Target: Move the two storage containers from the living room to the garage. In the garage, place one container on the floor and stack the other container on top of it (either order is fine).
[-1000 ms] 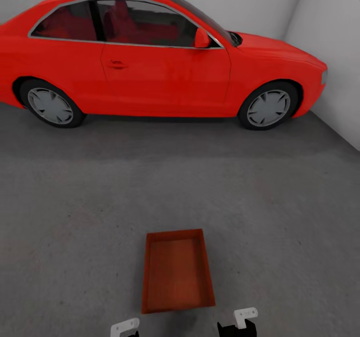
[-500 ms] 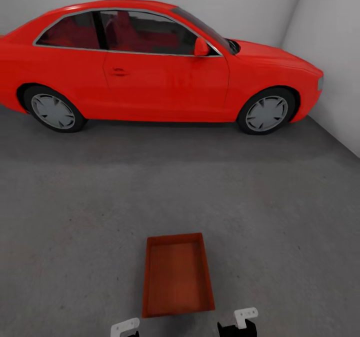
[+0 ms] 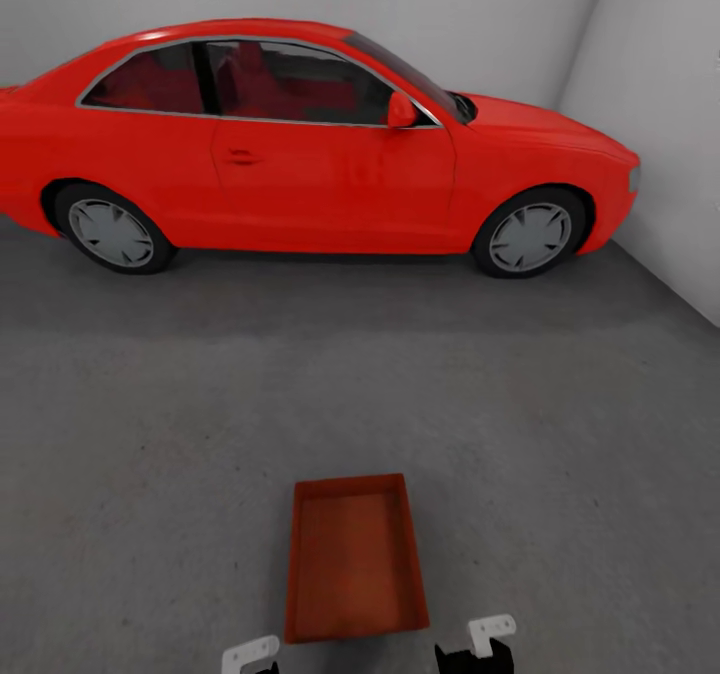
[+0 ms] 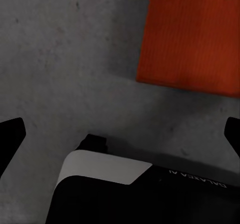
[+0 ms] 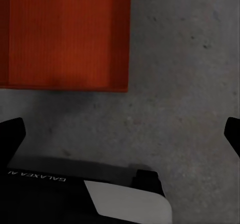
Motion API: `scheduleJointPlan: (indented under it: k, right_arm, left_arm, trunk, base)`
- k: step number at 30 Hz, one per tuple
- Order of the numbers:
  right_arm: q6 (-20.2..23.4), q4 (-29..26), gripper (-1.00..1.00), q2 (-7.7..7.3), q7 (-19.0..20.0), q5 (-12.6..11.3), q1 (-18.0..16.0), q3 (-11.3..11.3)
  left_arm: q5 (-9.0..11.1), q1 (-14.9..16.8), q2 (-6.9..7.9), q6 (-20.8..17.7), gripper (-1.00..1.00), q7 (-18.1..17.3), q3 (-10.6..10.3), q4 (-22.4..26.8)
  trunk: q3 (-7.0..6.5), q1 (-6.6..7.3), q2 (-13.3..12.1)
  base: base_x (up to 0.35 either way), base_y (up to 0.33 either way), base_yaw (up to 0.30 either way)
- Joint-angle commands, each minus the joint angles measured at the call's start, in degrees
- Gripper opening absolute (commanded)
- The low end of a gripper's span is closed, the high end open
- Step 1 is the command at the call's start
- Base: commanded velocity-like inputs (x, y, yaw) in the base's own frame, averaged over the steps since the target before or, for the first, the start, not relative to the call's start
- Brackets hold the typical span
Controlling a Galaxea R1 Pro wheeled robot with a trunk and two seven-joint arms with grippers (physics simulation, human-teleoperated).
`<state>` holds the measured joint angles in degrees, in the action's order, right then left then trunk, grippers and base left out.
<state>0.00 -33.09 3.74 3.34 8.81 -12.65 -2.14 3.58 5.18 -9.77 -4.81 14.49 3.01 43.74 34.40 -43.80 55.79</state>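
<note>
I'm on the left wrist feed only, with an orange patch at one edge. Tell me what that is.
Observer: A storage container, open side up and empty, resting on the floor.
Operator: Report what stands beyond it.
Observer: A red car, side-on, parked well apart from the container.
Operator: Give me the right tool's state.
Observer: The right tool is open, with nothing between its fingers.

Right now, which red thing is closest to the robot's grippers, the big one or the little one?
The little one: the orange-red storage container lying open-topped on the grey floor. The red car is parked farther off by the wall.
</note>
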Motion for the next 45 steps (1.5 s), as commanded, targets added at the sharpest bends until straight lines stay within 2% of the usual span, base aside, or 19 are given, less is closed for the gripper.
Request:
scheduleJointPlan:
  k: [1, 45]
  right_arm:
    - [0.00, -0.04, 1.00, 0.04, 0.27, 0.51, -0.01, -0.23]
    - [0.00, -0.04, 1.00, 0.04, 0.27, 0.51, -0.01, -0.23]
  left_arm:
    - [0.37, 0.00, -0.05, -0.27, 1.00, 0.12, 0.06, 0.11]
    - [0.37, 0.00, -0.13, -0.20, 1.00, 0.10, 0.06, 0.11]
  trunk:
    - [-0.23, 0.22, -0.38]
    - [-12.08, 9.89, -18.03]
  base:
    - [0.000, 0.000, 0.000]
    - [0.000, 0.000, 0.000]
